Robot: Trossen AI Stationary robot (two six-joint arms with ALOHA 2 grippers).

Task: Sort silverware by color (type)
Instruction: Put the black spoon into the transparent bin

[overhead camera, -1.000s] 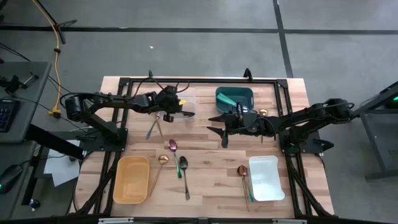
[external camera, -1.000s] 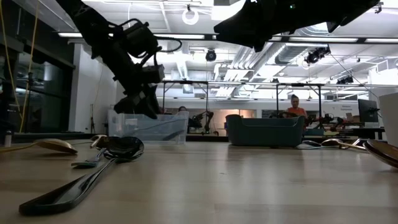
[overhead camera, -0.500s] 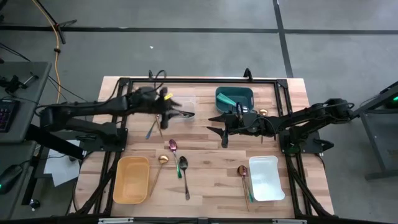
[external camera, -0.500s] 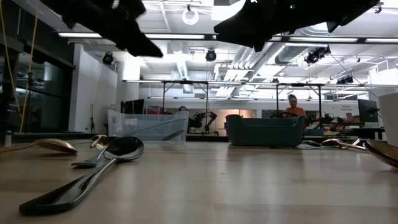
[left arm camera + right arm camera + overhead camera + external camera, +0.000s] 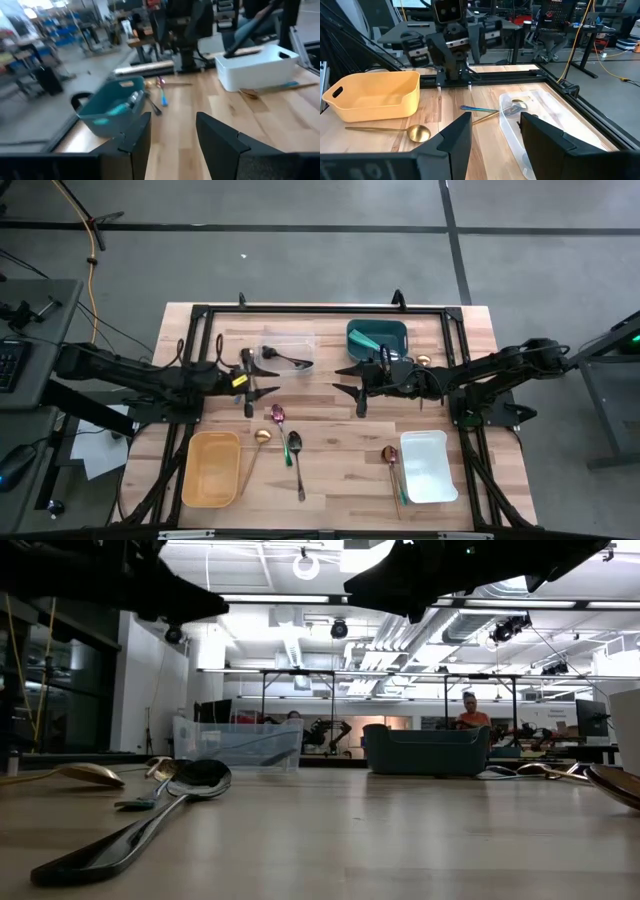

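From above, the left claw (image 5: 250,385) hangs open and empty over the bench (image 5: 330,480), between sorting trips. Next it must drop onto a loose piece, maybe the pink spoon (image 5: 278,415). The right claw (image 5: 348,385) waits open. The clear box (image 5: 288,350) holds a black spoon (image 5: 285,360); the yellow bin (image 5: 211,469) looks empty. Down low, a black spoon (image 5: 150,820) lies near. From the right wrist, a gold spoon (image 5: 387,131) lies beside the yellow bin.

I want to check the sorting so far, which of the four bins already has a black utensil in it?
The clear bin at the table's far side, left of the teal bin; a black utensil lies inside it.
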